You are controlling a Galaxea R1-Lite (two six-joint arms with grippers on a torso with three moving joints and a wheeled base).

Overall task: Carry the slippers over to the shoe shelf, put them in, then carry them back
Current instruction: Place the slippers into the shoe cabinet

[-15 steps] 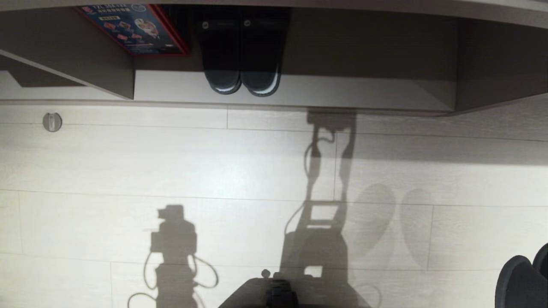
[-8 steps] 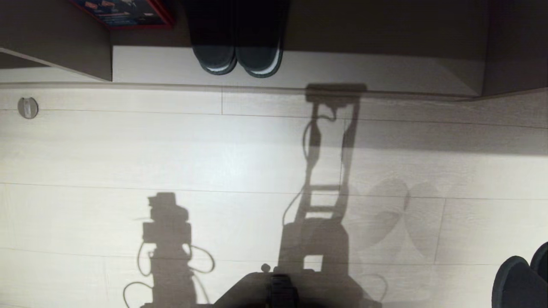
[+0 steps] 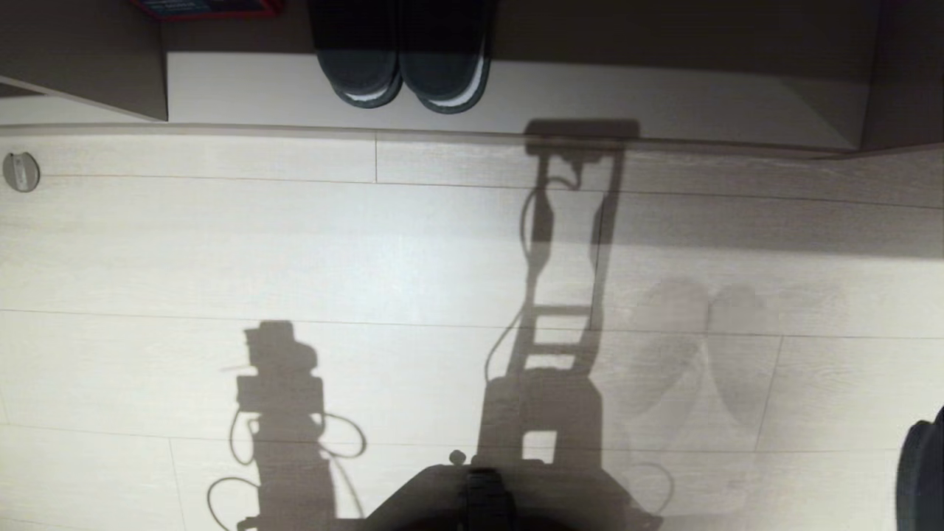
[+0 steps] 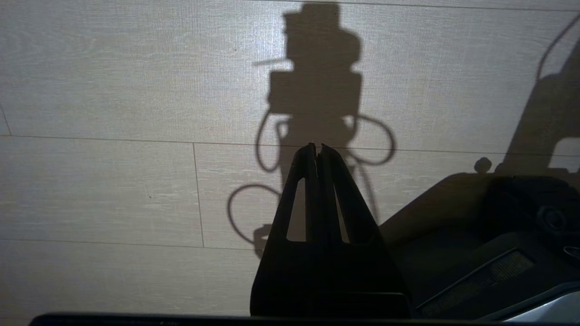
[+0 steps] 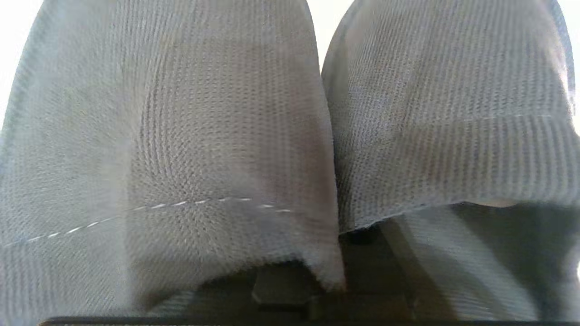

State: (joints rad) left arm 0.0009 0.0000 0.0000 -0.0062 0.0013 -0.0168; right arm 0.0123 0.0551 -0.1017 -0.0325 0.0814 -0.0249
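Since the earlier frame the whole head view has slid: the shoe shelf [image 3: 664, 88] now sits higher in the picture and the dark edge at the lower right has nearly left it, so read that as the camera tipping, not the things moving. You have the slippers [image 5: 290, 136] clenched in the right tool, whose own fingers are hidden behind the grey fabric that fills the right wrist view; both hang side by side, touching, right in front of that camera. In the head view only a dark sliver [image 3: 922, 479] shows at the lower right. The left tool [image 4: 317, 151] is pinched shut on nothing, hanging over the floor [image 3: 221, 243]. The shelf lies straight ahead across the floor; a closed-toe pair [image 3: 402, 70] already stands on its base board, left of the free stretch, so the right arm is the one to reach in, slippers' long axis pointing inward.
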